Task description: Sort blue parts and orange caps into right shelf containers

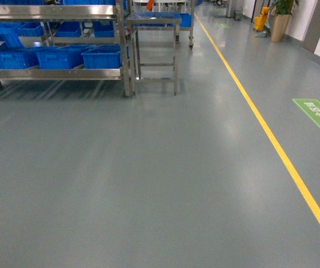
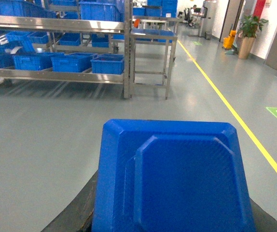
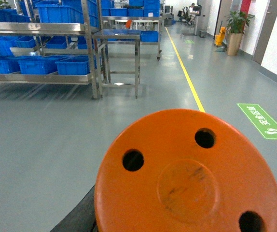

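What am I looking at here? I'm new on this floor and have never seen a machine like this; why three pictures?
It is a wheeled robot with two arms, and each picture comes from one of its cameras. The head camera looks ahead over the grey floor toward a metal shelf holding blue crates, with a yellow line running alongside. The other two cameras sit on the wrists. The left one is mostly filled by a blue part, the right one by an orange cap with three holes. Each likely rests in its arm's tool, but the tools themselves are hidden.
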Controlling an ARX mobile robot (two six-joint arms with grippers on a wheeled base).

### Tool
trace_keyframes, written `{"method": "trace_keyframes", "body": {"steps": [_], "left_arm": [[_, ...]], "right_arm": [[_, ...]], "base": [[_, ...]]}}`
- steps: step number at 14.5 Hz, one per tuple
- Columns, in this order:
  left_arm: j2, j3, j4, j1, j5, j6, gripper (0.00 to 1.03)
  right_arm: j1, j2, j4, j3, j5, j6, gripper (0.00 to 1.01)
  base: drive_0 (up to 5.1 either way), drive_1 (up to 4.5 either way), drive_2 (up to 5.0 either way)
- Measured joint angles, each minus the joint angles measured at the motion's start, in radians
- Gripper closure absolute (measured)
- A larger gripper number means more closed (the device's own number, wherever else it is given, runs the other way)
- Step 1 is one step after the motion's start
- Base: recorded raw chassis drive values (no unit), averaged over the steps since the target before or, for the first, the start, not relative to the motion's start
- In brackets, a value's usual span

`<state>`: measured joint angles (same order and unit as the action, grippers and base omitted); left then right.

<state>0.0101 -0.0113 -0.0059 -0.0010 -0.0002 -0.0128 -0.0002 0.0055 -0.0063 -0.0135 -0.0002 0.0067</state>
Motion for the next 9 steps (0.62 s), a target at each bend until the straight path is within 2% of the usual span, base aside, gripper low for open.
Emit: {"method": "trace_keyframes", "body": {"steps": [9], "left_arm": [[0.000, 0.000, 0.000, 0.000, 0.000, 0.000, 0.61]], "right_arm": [[0.000, 0.000, 0.000, 0.000, 0.000, 0.000, 0.55]], "base": [[-0.1, 4.19, -4.4]]}}
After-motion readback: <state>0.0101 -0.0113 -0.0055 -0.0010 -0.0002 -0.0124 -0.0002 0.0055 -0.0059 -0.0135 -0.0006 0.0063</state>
